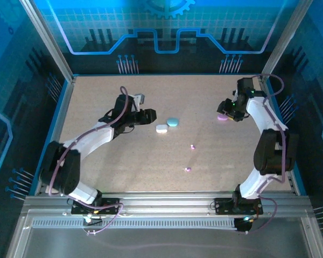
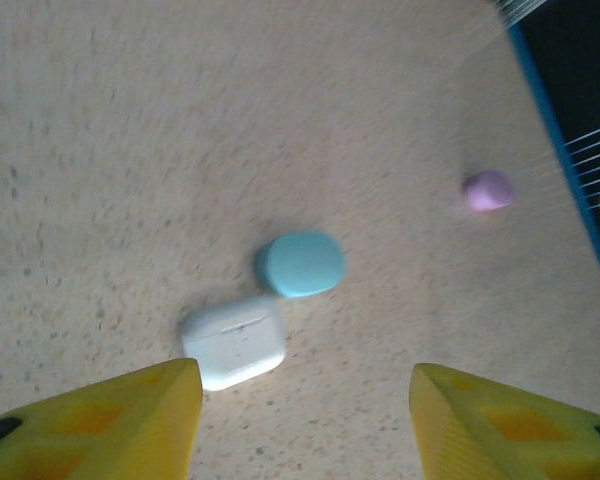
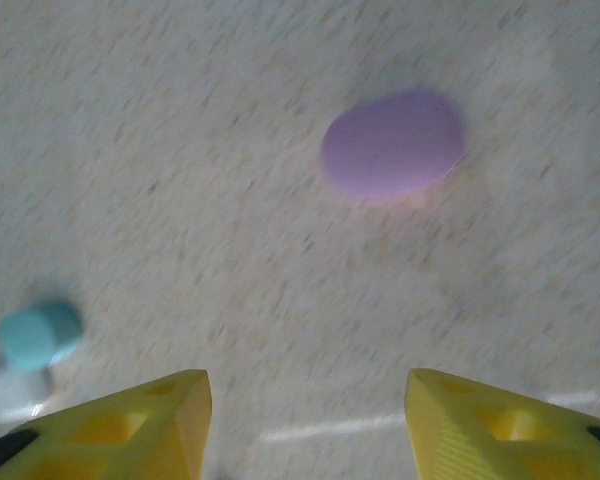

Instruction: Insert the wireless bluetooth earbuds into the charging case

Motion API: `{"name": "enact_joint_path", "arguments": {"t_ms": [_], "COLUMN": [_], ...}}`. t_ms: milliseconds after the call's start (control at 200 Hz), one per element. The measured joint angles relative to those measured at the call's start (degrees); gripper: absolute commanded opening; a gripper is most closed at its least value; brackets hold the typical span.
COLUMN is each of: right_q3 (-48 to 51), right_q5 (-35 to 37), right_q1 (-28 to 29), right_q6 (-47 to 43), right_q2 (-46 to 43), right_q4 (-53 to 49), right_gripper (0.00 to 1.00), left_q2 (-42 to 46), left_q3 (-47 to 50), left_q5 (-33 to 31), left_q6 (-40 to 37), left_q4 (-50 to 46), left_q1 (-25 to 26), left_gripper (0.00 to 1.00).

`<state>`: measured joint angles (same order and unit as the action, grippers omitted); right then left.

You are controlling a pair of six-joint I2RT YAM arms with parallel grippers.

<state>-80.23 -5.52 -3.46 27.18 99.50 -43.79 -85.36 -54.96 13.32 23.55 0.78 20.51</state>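
Observation:
Two tiny pinkish-purple earbuds lie loose mid-table, one ahead of the other. A white charging case and a light blue case sit touching each other left of centre. My left gripper is open just left of them with nothing between its fingers; the white case lies just beyond its left fingertip. A purple case rests at the right. My right gripper hovers open beside it, holding nothing.
The purple case also shows far off in the left wrist view, and the blue case and white case in the right wrist view. A raised blue rim and metal posts border the speckled table.

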Motion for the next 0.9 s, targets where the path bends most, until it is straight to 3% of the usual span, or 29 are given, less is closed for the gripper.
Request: {"name": "enact_joint_path", "arguments": {"t_ms": [220,465,901], "right_q3": [-14.16,-30.25,-35.47], "right_q5": [0.39,-2.89,-8.31], "right_q1": [-2.54,-2.99,-3.1], "right_q6": [-2.47,-4.2,-6.64], "right_q2": [12.87,28.24,37.05], "right_q4": [-0.37,-4.33,-10.99], "right_gripper": [0.56,0.56,0.56], "left_q2": [9.27,11.39,11.39], "left_q3": [3.76,6.47,7.17], "left_q5": [0.0,1.09,6.14], "left_q6": [-3.65,-5.73,-5.75], "left_q4": [3.32,6.91,11.63], "left_q1": [0.0,0.0,0.0], "left_gripper": [0.68,0.81,0.87]}}
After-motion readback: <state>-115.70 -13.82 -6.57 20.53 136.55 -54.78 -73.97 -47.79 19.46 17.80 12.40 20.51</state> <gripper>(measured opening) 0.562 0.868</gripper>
